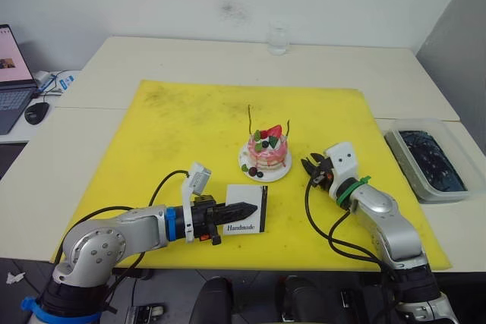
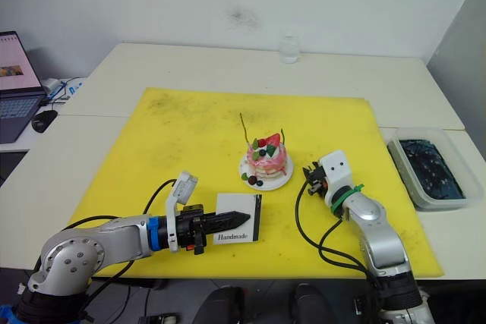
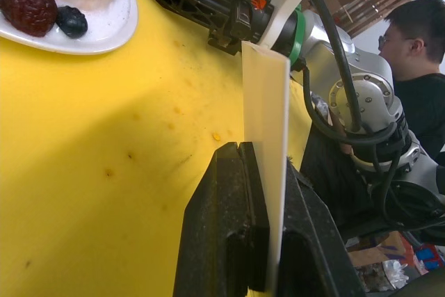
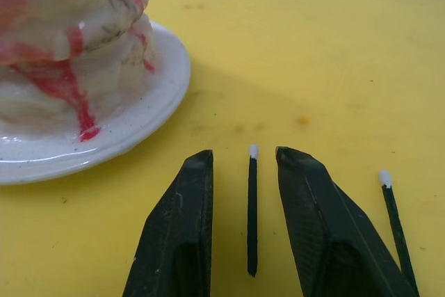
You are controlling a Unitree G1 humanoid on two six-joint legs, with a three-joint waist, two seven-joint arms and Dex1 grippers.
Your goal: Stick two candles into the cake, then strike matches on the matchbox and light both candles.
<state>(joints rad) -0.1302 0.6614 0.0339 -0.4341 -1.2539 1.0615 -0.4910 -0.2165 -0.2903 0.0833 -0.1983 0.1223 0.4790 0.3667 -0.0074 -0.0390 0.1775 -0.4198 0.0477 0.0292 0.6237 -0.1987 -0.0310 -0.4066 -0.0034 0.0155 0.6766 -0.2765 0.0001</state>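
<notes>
The cake [image 1: 267,151], one, pink with a strawberry and berries on top, sat on a small white plate [image 1: 278,173] near the middle of the yellow mat [image 1: 175,127] on the table [image 1: 121,55]. Two candles [image 1: 250,121] stood upright in the cake, one at its left side, one at its right, both thin and slightly wavy. Two matches [image 4: 252,206] lay flat on the mat just right of the plate, dark sticks with white tips, side by side but apart; second match [image 4: 395,217] lay outside the right claw's fingers. One matchbox [image 1: 248,209], white with "Handmade" on it, was in front of the cake toward the robot, held on edge. Left claw [image 1: 244,208] pinched the matchbox between its two fingers, fingers pressed onto the thin card in the left wrist view; left arm lay low over the mat, forearm pointing right toward the cake. Right claw [image 1: 311,170] was spread, fingers straddling one match without touching it, tips down close to the mat just beside the plate; right arm reached forward and leftward from the mat's front right edge. A laptop [image 1: 11,73] and a mouse [image 1: 36,112] sat at far left, a clear glass [image 1: 278,39] at the back, a grey tray [image 1: 429,161] at right. A person [image 3: 410,53] showed in the left wrist view behind the right arm.
</notes>
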